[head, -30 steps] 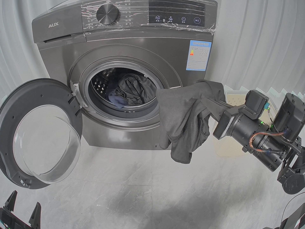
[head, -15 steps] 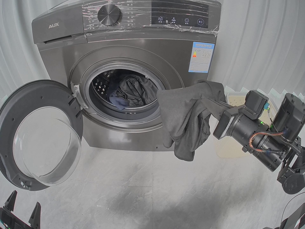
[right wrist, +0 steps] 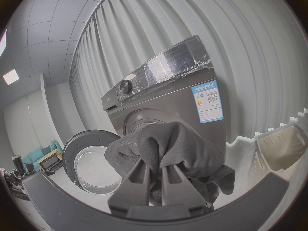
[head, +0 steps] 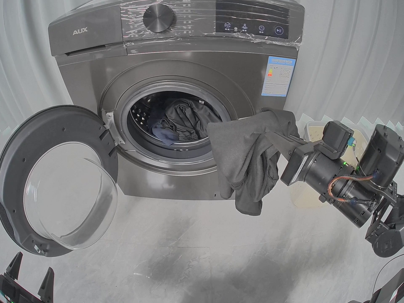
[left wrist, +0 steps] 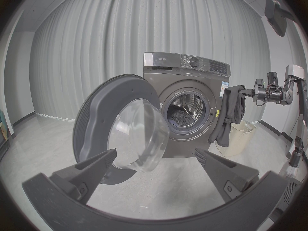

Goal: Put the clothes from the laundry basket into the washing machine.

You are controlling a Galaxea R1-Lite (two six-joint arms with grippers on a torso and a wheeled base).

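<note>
Moved: head camera swung, washing machine (head: 176, 64) now further right in frame; held dark garment (head: 244, 156) now overlaps rim of drum (head: 139, 116).
Right pincer (right wrist: 155, 166): clenched on garment's bunched top, rest hanging clear of floor (head: 189, 240).
Left pincer (left wrist: 154, 150): spread, low, well apart from machine.
Door (head: 54, 177): wide open.
Drum: dark clothes (head: 189, 118) already inside.
Basket (right wrist: 282, 151): beside machine, contents mostly hidden.
Remaining: likely push garment through opening, release, recheck basket.
</note>
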